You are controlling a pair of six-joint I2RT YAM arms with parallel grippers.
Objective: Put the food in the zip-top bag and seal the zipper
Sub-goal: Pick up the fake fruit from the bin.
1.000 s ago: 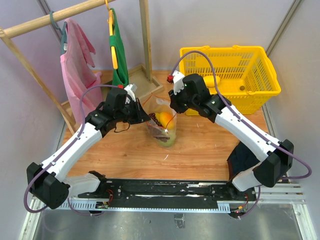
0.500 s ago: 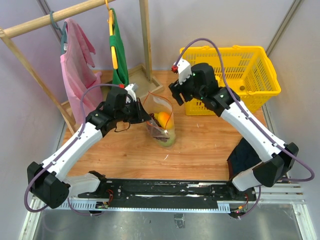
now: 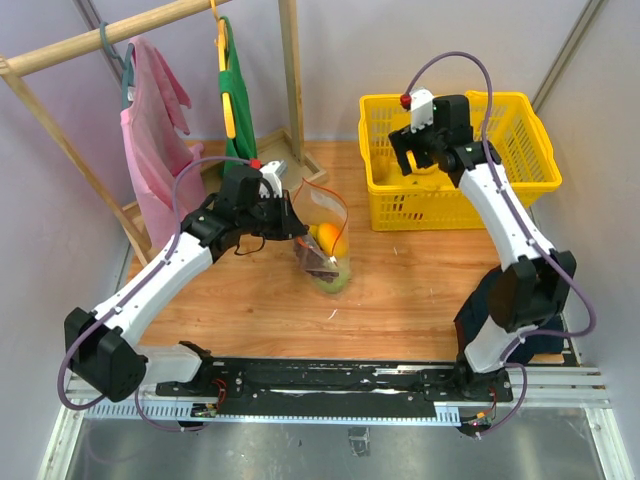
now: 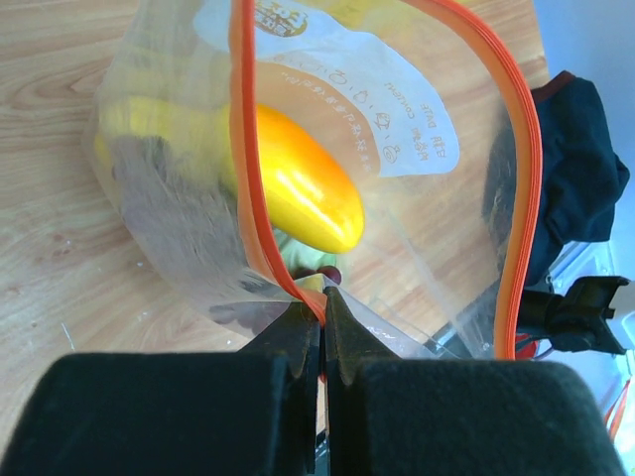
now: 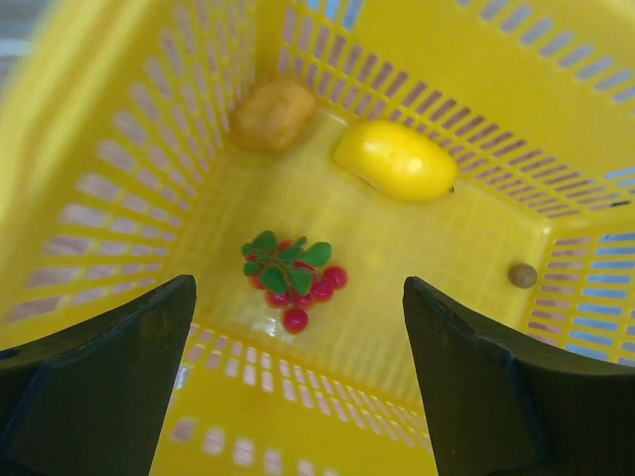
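Pinching the zipper (image 4: 248, 178), the left pincer (image 4: 322, 302) held the zip-top bag (image 4: 397, 129) open; the right pincer (image 5: 298, 297) hung spread wide over the berry bunch (image 5: 293, 278) in the yellow basket (image 5: 397, 59).

Robot lab cell: grey panel walls (image 3: 330, 50), aluminium base rail (image 3: 300, 405).

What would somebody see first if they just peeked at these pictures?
Probably the bright yellow basket at the back right of the table, with the right gripper open over a bunch of red berries and a yellow fruit inside. Next comes the clear bag in the middle, its orange strip pinched by the left gripper, with an orange fruit showing through.
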